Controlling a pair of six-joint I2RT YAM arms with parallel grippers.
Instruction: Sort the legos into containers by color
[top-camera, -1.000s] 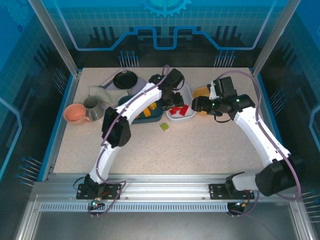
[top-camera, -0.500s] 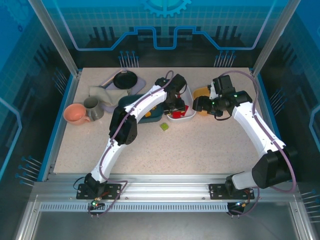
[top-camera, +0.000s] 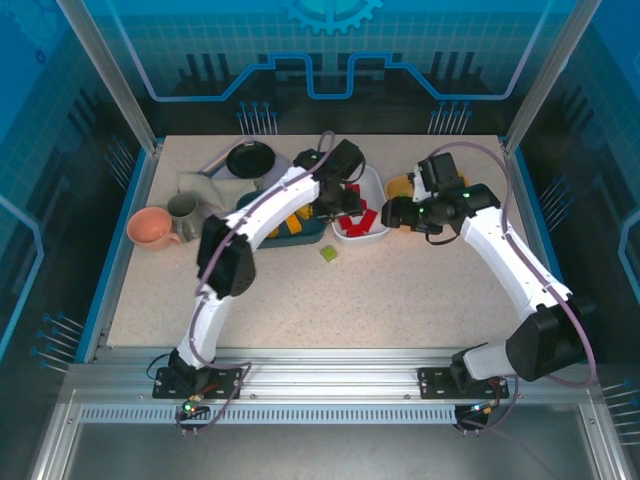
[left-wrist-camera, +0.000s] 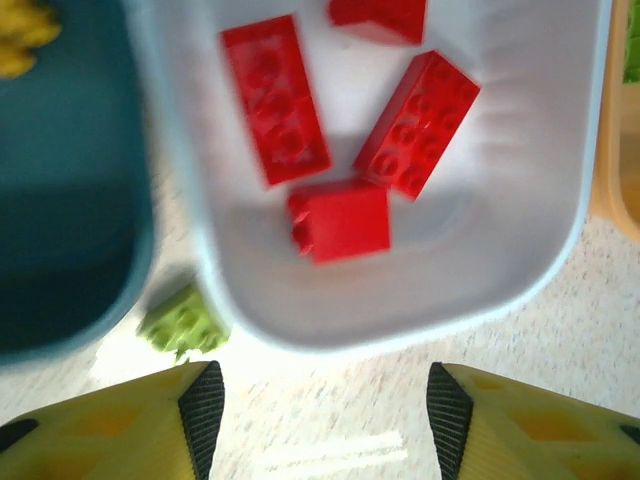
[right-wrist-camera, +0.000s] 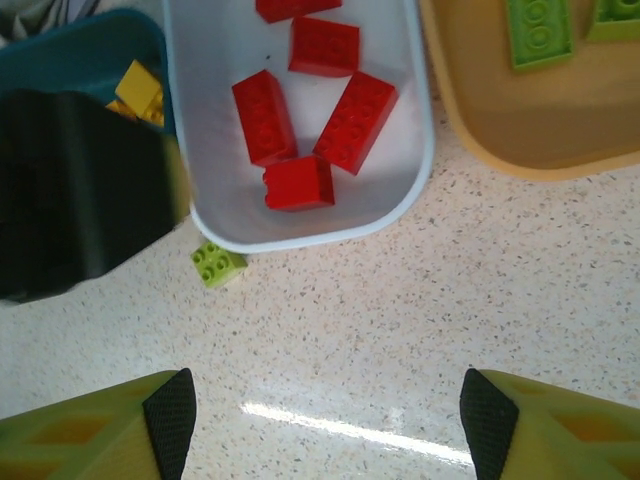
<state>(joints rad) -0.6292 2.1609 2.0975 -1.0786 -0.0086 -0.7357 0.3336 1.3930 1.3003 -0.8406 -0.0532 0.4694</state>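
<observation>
Left fingers (left-wrist-camera: 110, 430): hovering spread, empty, above white plastic dish (left-wrist-camera: 520, 250) holding red bricks (left-wrist-camera: 275, 100).
Right fingers (right-wrist-camera: 80, 430): hovering spread, empty.
Light green brick (right-wrist-camera: 217, 264): lying on tabletop (right-wrist-camera: 400, 330), dish's 7 o'clock.

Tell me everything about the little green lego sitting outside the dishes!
The little green lego is a small light-green plastic brick with round studs facing up. It lies alone, turned a bit askew, on the speckled table, just outside the near corner of the white dish and close to the teal dish. Nothing grips it. Whether it touches the white rim is hard to tell.
</observation>
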